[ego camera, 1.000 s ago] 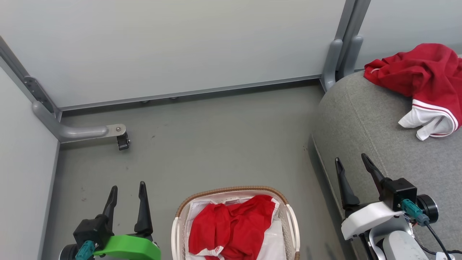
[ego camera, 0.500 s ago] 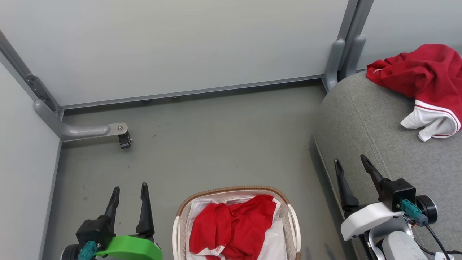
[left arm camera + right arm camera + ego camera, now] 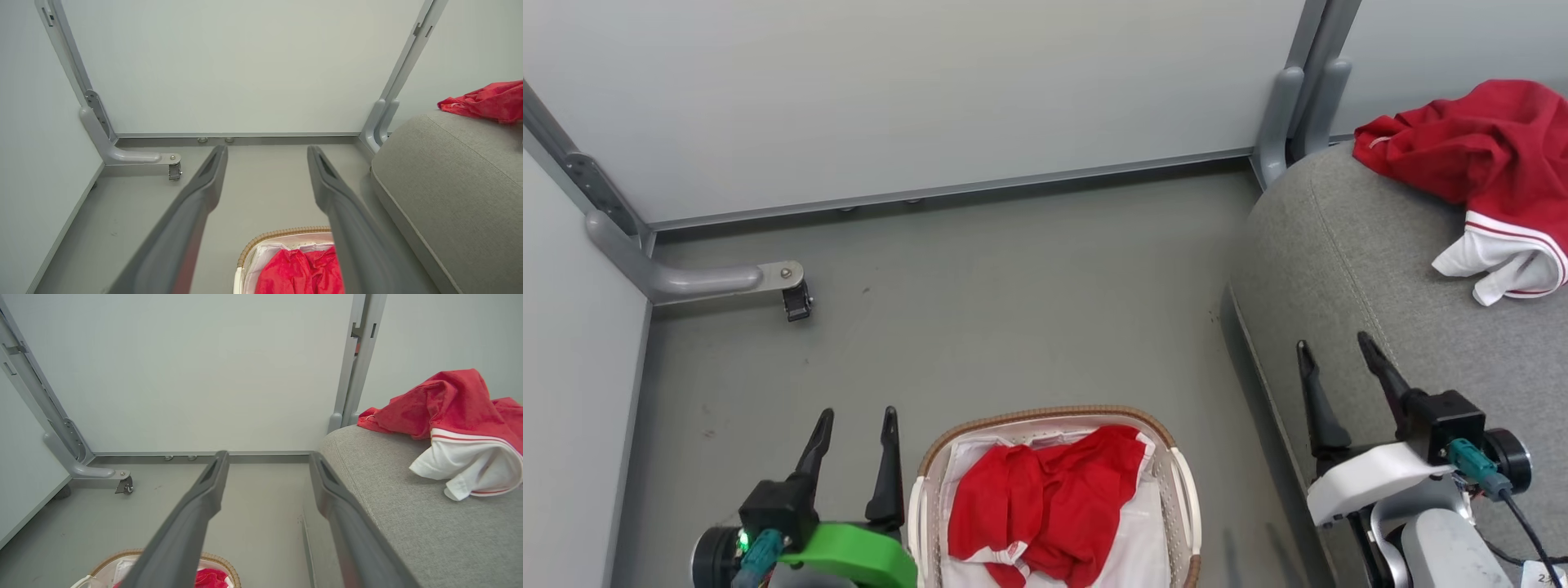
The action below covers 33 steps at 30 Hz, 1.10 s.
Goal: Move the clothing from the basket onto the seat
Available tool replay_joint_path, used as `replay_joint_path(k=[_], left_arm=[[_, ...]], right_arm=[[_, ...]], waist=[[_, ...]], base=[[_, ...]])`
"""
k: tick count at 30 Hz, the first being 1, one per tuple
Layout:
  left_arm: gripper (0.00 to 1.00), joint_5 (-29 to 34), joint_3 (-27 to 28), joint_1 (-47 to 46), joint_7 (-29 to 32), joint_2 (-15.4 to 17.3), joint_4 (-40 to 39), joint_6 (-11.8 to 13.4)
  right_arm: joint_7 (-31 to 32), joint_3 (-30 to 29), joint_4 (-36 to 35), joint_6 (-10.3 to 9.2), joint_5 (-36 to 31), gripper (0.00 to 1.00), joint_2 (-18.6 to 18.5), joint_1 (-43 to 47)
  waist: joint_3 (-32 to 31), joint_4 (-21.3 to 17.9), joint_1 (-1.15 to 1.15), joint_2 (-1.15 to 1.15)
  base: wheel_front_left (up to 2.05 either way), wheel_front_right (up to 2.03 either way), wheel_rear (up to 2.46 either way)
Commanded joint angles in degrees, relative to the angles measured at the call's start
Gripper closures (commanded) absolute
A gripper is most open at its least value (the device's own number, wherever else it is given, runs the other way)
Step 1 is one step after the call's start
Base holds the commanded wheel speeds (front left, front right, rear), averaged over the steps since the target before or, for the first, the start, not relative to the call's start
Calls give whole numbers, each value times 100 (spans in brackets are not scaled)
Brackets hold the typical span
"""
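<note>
Hovering open and empty: left gripper point(image 3: 858, 412), right gripper point(image 3: 1334, 341).
Risk: pinching the liner point(image 3: 1152, 539) along with the clothing point(image 3: 1045, 498) could drag the near basket point(image 3: 1045, 415) up too.

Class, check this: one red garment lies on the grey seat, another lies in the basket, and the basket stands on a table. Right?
One error: the basket stands on the floor, not a table, as the head view shows. One red garment does lie on the seat, a second garment in the basket.
</note>
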Motion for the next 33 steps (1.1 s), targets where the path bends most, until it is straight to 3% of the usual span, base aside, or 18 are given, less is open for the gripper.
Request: replay_joint_path(k=[1,7,17,23,33], left_arm=[[0,104,-73,-200,3,6,49,-55],[0,529,-464,-871,3,6,409,-220],[0,997,-1368,-2446,4,13,1561,-369],[0,1366,-2076,-3253,4,65,2755,-405],[0,1634,-2734,-4331,96,203,4477,-412]], right_arm=[[-3,-73,-55,-8,-55,0,-24,-103],[-3,-404,-329,-8,-235,0,-25,-432],[-3,-695,-1043,-8,-407,0,-22,-1325],[-3,-642,-1450,-8,-292,0,-20,-1753],[-3,-415,-1912,-8,118,0,-16,-2192]], waist=[[155,-33,0,0],[642,-117,0,0],[2034,-513,0,0],[2866,-863,0,0],[3877,-1482,0,0]], base=[[0,0,0],[0,0,0],[0,0,0],[0,0,0],[0,0,0]])
